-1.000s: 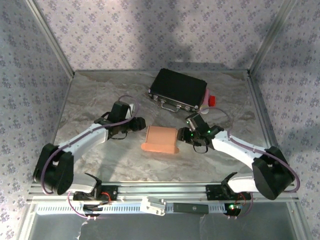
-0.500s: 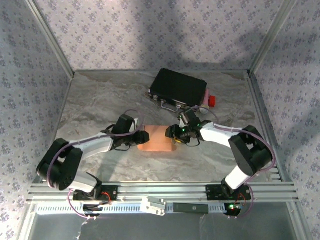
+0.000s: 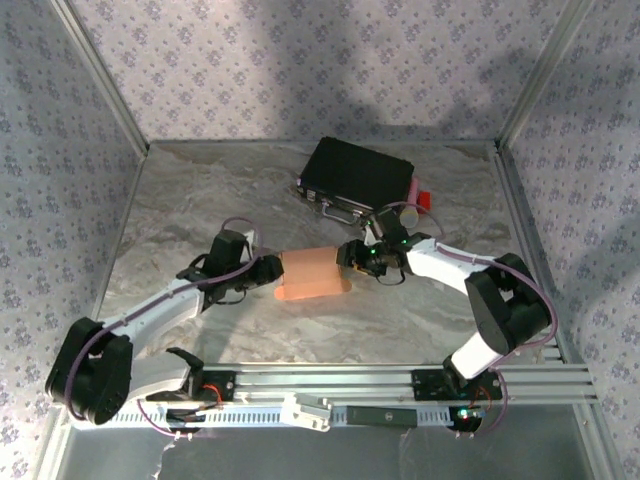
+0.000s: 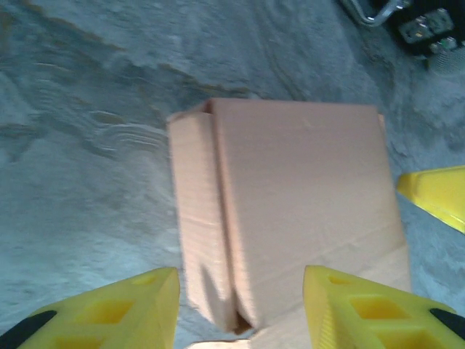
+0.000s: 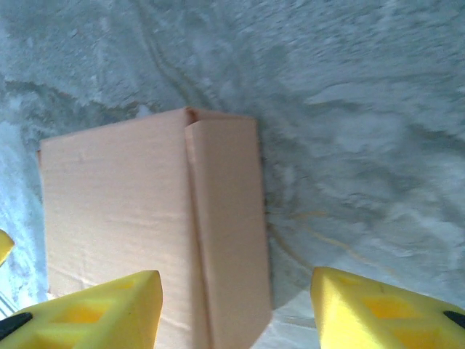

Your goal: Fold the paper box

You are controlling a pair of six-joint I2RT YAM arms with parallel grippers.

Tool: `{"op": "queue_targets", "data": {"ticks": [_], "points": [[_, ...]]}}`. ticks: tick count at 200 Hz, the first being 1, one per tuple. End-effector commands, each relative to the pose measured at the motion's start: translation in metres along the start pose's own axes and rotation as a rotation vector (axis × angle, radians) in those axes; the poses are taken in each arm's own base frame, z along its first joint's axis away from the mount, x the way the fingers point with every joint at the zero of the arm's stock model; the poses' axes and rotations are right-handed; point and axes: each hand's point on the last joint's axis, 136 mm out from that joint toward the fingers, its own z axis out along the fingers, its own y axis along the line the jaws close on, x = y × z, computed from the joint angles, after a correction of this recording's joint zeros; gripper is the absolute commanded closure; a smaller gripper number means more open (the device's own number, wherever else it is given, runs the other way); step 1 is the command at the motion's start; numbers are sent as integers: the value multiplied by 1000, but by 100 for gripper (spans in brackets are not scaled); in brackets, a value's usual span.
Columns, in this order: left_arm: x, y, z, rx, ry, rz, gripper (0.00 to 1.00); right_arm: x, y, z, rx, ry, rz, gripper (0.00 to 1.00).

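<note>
The paper box (image 3: 313, 273) lies mid-table, just in front of the black case (image 3: 358, 178). I judge it could buckle, or skate and twist on the smooth table (image 3: 200, 200), if I press its ends unevenly, and the narrow side panel (image 4: 196, 218) looks ready to spring open. Its long axis runs left to right, slightly skewed, with one end toward each of my grippers. My left gripper (image 4: 240, 291) and right gripper (image 5: 236, 287) both have their fingers spread apart over those ends, clamping nothing. Whether they touch the box, I cannot tell.
</note>
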Motion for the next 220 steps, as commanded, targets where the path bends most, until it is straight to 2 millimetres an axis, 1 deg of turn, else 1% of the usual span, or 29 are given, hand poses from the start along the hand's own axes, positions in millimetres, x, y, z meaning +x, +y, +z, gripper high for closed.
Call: {"op": "queue_targets", "data": {"ticks": [1,15,31,62,112,151,171,191,220], "points": [[-3,-3,1,18,26,9,52,8,-7,-1,10,24,-26,42],[-5,-8,7,51,32,7,53,4,-10,-1,-14,21,-7,42],[-1,-13,16,78,60,6,55,0,-7,2,-70,32,14,42],[4,-8,26,79,60,8,55,-2,-2,6,-134,53,16,41],[9,-1,40,86,73,-4,57,2,-3,15,-221,111,61,40],[19,15,44,52,84,-19,66,7,-3,19,-252,137,70,38],[22,20,45,39,80,-17,73,11,-3,19,-268,140,72,37],[24,27,45,27,73,-26,76,14,-2,18,-289,139,69,35],[29,36,45,26,60,-41,76,18,3,16,-333,146,60,34]]}}
